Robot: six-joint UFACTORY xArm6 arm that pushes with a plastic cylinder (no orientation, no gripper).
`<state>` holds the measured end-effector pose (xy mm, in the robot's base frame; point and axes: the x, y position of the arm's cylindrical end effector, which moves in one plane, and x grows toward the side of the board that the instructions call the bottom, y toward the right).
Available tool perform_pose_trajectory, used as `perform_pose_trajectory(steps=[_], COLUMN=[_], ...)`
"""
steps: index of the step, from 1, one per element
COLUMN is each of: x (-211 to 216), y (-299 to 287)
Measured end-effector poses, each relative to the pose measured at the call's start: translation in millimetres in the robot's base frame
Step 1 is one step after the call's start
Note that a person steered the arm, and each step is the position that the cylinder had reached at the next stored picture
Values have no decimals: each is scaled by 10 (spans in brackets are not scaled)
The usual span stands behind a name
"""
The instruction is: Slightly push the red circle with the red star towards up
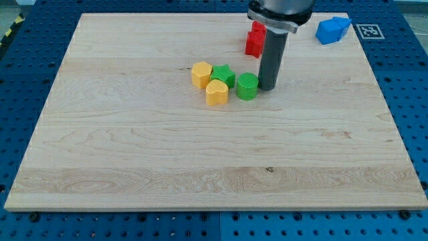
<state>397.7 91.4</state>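
Note:
A red block (255, 39) sits near the view's top, right of centre, partly hidden behind the arm; I cannot tell whether it is one block or two, nor its shape. My tip (268, 87) rests on the board below the red block, just right of a green round block (247, 86) and close to it.
A yellow hexagon block (201, 74), a green star (224, 74) and a yellow heart (217, 92) cluster left of the green round block. A blue block (332, 30) lies at the top right, at the board's edge (374, 60). The wooden board lies on a blue pegboard table.

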Motion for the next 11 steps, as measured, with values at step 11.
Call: perform_pose_trajectory(steps=[11], x=[-774], y=[-427])
